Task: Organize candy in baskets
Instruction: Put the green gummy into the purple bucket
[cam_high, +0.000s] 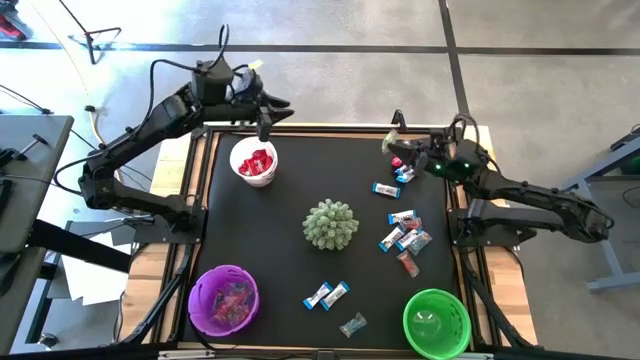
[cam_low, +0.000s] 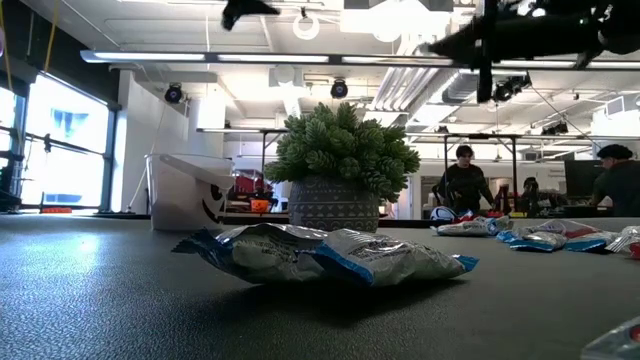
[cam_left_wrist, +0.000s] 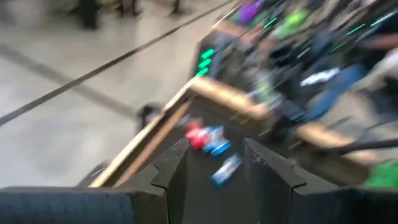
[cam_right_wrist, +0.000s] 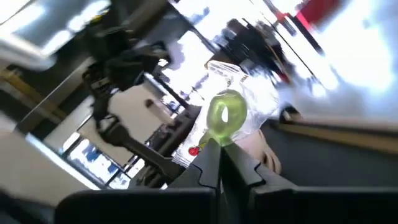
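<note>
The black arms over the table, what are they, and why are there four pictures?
They are two robot arms, each ending in two fingers for picking things up. One picture looks down from above, one sits at table height, and one camera rides on each wrist.

On the black table are wrapped candies and three small baskets: a white basket with red candy, a purple basket with candy, and a green basket. The spiky green ball in the middle is not candy.

The right gripper is at the table's far right corner, pinching a clear-wrapped green candy. The left gripper is open and empty, raised near the white basket.
</note>
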